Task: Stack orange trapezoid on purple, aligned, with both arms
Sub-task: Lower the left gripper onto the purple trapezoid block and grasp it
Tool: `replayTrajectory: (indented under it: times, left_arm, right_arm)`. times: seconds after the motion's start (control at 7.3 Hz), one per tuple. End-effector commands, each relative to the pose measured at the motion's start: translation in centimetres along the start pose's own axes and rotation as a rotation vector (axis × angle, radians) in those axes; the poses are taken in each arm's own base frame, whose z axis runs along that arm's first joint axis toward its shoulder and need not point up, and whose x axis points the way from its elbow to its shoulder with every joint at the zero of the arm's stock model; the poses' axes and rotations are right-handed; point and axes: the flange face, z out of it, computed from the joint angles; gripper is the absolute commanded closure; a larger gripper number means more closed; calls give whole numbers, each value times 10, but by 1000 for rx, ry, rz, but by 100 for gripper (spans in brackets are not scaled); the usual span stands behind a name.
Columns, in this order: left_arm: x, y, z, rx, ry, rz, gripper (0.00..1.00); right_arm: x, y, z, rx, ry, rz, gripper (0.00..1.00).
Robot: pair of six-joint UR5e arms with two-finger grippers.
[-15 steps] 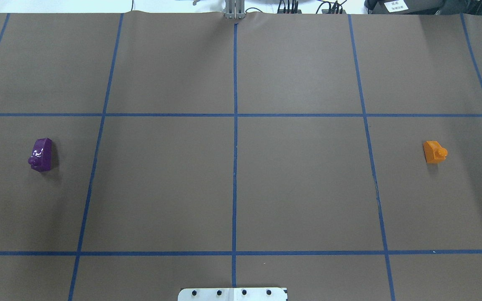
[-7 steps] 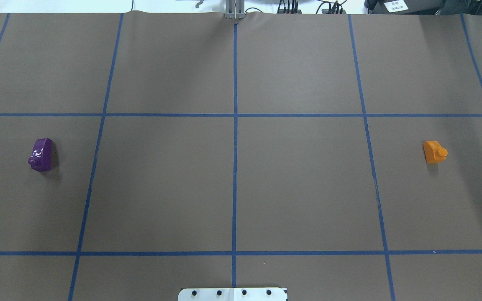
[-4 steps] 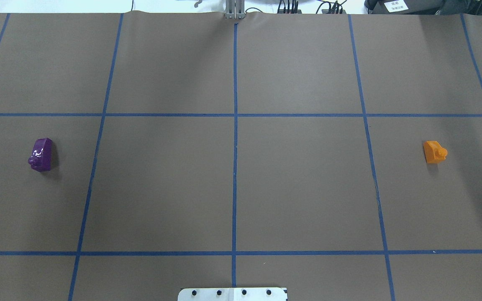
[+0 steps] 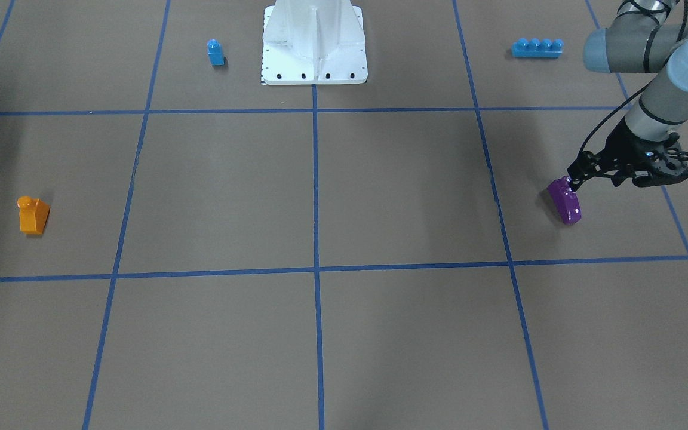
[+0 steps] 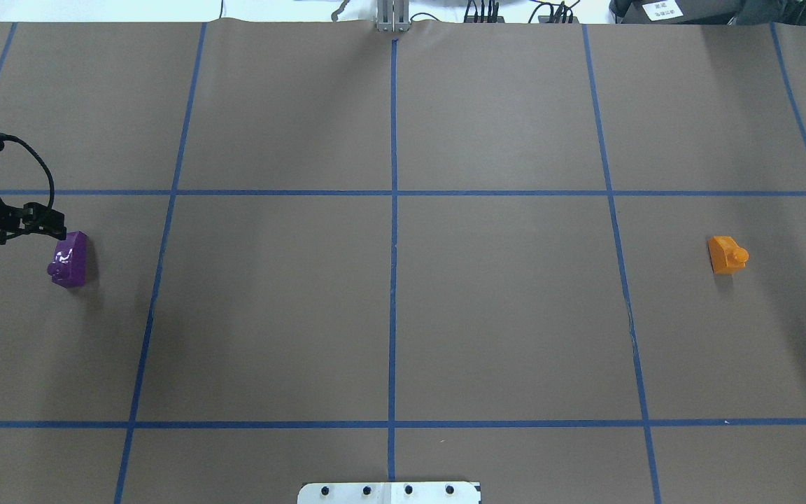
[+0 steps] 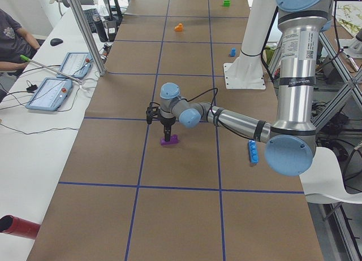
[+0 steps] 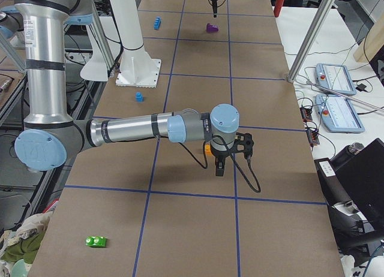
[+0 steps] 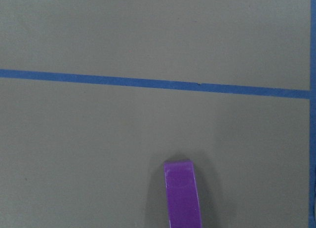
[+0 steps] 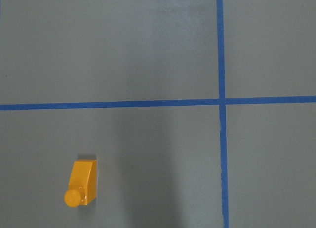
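The purple brick [image 5: 69, 259] lies on the table at the left; it also shows in the front view [image 4: 564, 206], the left side view [image 6: 169, 140] and the left wrist view [image 8: 182, 193]. My left gripper [image 5: 59, 229] [image 4: 571, 181] hangs just above its far end, not touching, fingers wide apart and empty. The orange trapezoid [image 5: 727, 254] [image 4: 32, 215] [image 9: 81, 182] sits at the right, stud up. My right gripper [image 7: 220, 168] hovers close beside the orange trapezoid [image 7: 207, 149]; I cannot tell whether it is open or shut.
A small blue single-stud brick [image 4: 215, 52] and a long blue four-stud brick [image 4: 536, 48] lie either side of the white base pedestal [image 4: 314, 45]. A green brick [image 7: 96, 241] lies near the table's end. Blue tape lines grid the brown table cover.
My left arm has come into the overhead view from the left edge and its gripper now hangs by the purple brick. Neither brick has moved.
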Motion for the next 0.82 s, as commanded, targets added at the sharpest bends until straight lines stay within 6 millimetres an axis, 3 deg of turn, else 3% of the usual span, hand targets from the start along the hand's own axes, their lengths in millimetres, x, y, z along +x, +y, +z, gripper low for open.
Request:
replayTrajectory:
  times: [0.0, 0.41, 0.55, 0.68]
  left_arm:
    - [8, 6, 32, -11, 3, 2, 0]
    - [16, 10, 51, -38, -9, 21, 2]
    - [15, 10, 52, -40, -12, 20, 26]
    - [12, 12, 54, -43, -18, 23, 66]
  right_arm:
    - [-2, 0, -1, 1, -10, -2, 0]
    - [-4, -1, -2, 4, -9, -6, 0]
    - [-4, -1, -2, 4, -9, -6, 0]
    - [-4, -1, -2, 4, -9, -6, 0]
